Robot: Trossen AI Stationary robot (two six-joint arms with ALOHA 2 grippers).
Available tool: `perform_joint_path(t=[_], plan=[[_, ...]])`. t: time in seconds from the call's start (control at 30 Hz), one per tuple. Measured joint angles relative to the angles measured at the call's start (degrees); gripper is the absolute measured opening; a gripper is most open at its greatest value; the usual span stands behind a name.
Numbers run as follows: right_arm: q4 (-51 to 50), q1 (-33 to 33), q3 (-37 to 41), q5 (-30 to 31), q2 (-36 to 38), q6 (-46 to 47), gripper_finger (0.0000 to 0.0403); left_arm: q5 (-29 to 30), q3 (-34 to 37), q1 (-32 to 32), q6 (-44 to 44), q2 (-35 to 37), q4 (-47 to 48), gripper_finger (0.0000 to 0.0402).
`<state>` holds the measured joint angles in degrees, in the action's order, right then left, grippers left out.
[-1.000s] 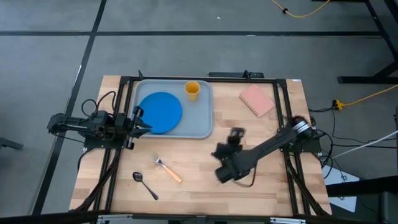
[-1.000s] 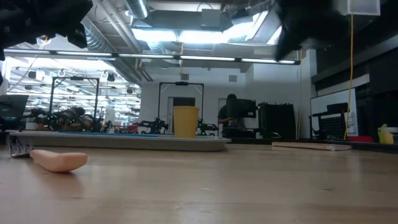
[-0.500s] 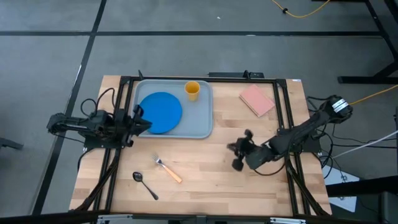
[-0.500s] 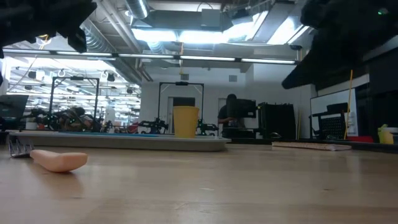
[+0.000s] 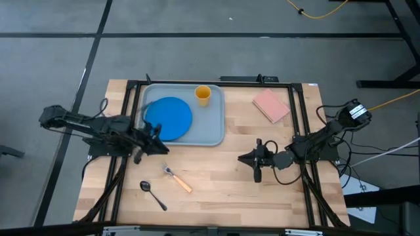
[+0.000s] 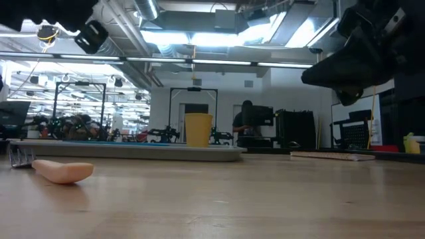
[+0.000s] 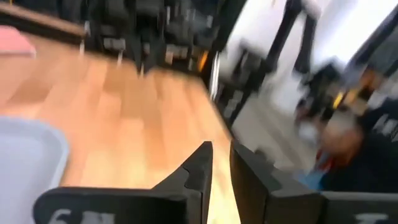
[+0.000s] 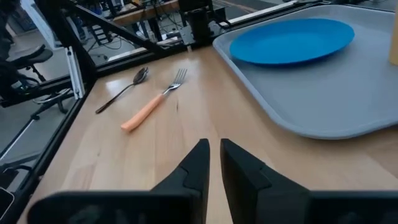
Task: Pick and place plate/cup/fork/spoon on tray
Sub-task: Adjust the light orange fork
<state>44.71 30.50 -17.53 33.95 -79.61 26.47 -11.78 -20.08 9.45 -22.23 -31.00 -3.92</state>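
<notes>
The blue plate (image 5: 168, 118) and the yellow cup (image 5: 203, 96) rest on the grey-blue tray (image 5: 213, 136) at the table's far left. The fork (image 5: 177, 178), with an orange handle, and the dark spoon (image 5: 153, 194) lie flat on the wood near the front. My left gripper (image 5: 161, 149) is nearly shut and empty, above the table just near the tray's near-left corner, a little beyond the fork. My right gripper (image 5: 243, 158) is partly open and empty, over the middle right of the table, pointing toward the fork (image 8: 155, 102) and spoon (image 8: 121, 93).
A pink square pad (image 5: 271, 105) lies at the far right of the table. Black frame rails run along the left and right sides. Bare wood lies between the two grippers and along the front edge.
My right gripper has come down a little, the arm folding up, and has turned level to point left. My left gripper has moved from the tray's left rim toward the near edge and a little right, toward the fork.
</notes>
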Motion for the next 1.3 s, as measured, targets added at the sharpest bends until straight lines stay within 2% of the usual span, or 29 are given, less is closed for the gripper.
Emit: perform_joint_path(t=[0.1,0.17,0.27,0.37,0.5,0.6,0.77,0.83,0.9,1.1,1.23,1.3], plan=[[0.0,0.0,-0.4,0.0,0.0,-1.3,0.0045,0.1,-4.4,1.4,6.9,-6.1,5.6,0.0049],[0.0,0.0,-0.5,0.0,0.0,-1.5,0.0045,0.1,-6.3,2.4,8.0,-9.3,8.5,0.0049],[0.0,0.0,-0.5,0.6,0.0,-1.3,0.0045,-0.3,-6.9,4.1,8.5,-14.1,9.9,0.0049],[0.0,0.0,-0.5,1.1,0.0,-1.5,0.0045,-0.7,-6.9,6.2,13.9,-18.3,11.3,0.0049],[0.0,0.0,-0.5,1.0,0.0,-1.9,0.0045,4.4,-6.9,9.1,21.0,-24.8,12.0,0.0049],[0.0,0.0,-0.5,1.0,0.0,-1.4,0.0045,7.9,-6.9,10.3,20.6,-31.0,10.6,0.0049],[0.0,0.0,-0.5,1.0,0.0,-1.5,0.0045,6.9,-6.9,11.3,16.6,-37.6,6.0,0.0049],[-0.1,0.0,-0.5,1.0,0.0,-1.4,0.0045,6.7,-6.9,11.4,11.9,-38.0,4.5,0.0049],[-0.1,0.0,-0.5,1.0,0.0,-1.3,0.0045,6.8,-6.9,11.2,2.7,-38.0,2.8,0.0049],[-0.3,0.0,-0.5,0.9,0.0,-3.0,0.0045,3.5,-6.9,11.2,-38.7,-38.0,3.1,0.0049],[-0.4,0.0,-0.5,0.9,0.0,-7.2,0.0045,-3.9,-6.9,14.0,-50.3,-38.0,9.9,0.0049],[-0.4,0.0,-0.5,0.9,0.0,-8.0,0.0045,-3.9,-6.9,15.6,-55.7,-38.0,13.8,0.0049]])
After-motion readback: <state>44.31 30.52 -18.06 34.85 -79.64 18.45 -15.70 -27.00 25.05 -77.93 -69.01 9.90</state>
